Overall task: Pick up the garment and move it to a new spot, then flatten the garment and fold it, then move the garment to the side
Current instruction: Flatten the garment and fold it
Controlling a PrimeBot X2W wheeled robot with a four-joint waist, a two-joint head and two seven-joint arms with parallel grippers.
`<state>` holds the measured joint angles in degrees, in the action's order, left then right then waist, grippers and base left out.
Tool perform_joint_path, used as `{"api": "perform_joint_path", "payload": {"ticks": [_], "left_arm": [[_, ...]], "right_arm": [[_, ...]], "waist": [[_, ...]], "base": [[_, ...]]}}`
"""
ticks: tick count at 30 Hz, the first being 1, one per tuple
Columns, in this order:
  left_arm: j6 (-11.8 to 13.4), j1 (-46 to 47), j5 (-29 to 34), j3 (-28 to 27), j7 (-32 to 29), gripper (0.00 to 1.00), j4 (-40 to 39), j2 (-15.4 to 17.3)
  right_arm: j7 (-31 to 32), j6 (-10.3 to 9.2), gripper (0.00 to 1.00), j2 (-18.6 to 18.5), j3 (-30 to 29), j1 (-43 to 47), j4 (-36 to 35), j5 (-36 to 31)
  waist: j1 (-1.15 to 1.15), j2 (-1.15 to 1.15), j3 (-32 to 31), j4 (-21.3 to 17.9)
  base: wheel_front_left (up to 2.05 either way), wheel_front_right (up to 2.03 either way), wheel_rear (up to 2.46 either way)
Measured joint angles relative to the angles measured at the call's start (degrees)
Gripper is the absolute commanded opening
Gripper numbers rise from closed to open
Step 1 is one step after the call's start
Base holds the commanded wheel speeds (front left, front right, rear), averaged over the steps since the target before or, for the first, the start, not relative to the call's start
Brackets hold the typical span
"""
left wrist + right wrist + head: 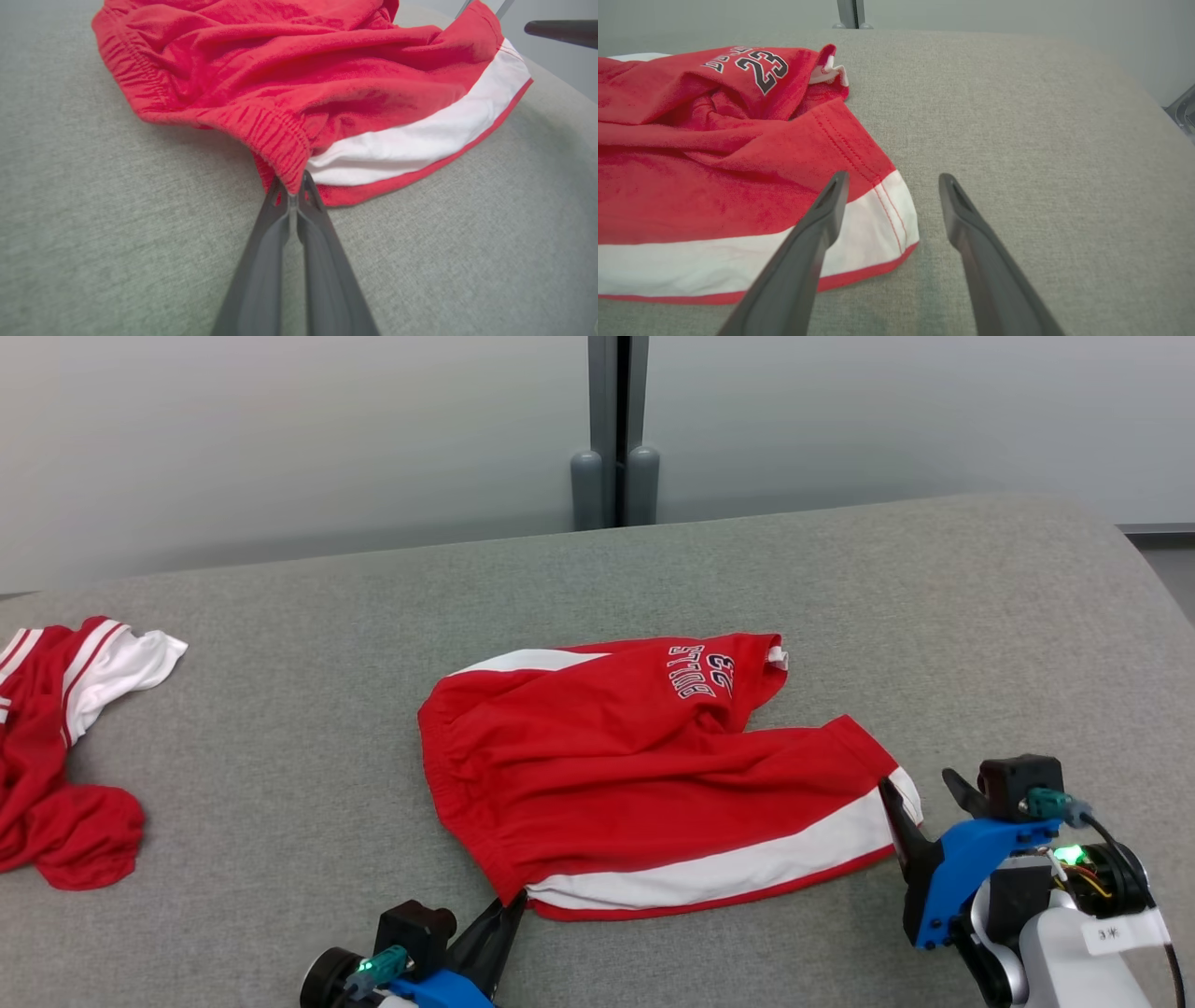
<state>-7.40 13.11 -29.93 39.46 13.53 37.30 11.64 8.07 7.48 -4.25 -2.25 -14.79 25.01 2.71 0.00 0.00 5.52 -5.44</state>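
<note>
Where the one pair of red Bulls shorts lies rumpled at the middle of the grey table, two white side bands show on it. The left gripper has its jaws clenched on the near corner of the elastic waistband. The right gripper stands at the leg hem, jaws spread, grasping nothing. A second red-and-white garment lies bunched well apart, at the table's left edge.

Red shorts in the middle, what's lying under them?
The red shorts lie on the grey fabric surface, which shows all round them. Anything else beneath the cloth is covered.
</note>
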Motion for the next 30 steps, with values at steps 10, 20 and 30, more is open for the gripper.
{"api": "perform_joint_path", "payload": {"ticks": [10, 20, 30], "left_arm": [[0.0, 1.1, -1.19, 0.78, 0.7, 0.0, 1.0, 0.13], [0.0, 2.3, -1.37, 0.87, 1.03, 0.0, 1.52, 0.73], [0.3, 2.37, -3.11, -2.41, 1.37, 0.0, -4.72, 2.3]], "right_arm": [[6.56, 0.0, 1.0, -3.05, 2.91, -2.47, 3.86, 3.7], [5.84, 0.0, 0.34, -6.08, 10.0, -3.79, 6.84, 10.2], [1.1, 0.0, 0.0, -6.95, 10.5, -2.5, 1.53, 13.72]], "waist": [[0.0, 0.0, 0.79, 0.94], [0.0, 0.0, 1.77, 0.47], [0.0, 0.0, 0.63, 0.47]], "base": [[0.0, 0.0, 0.0], [0.0, 0.0, 0.0], [0.0, 0.0, 0.0]]}}
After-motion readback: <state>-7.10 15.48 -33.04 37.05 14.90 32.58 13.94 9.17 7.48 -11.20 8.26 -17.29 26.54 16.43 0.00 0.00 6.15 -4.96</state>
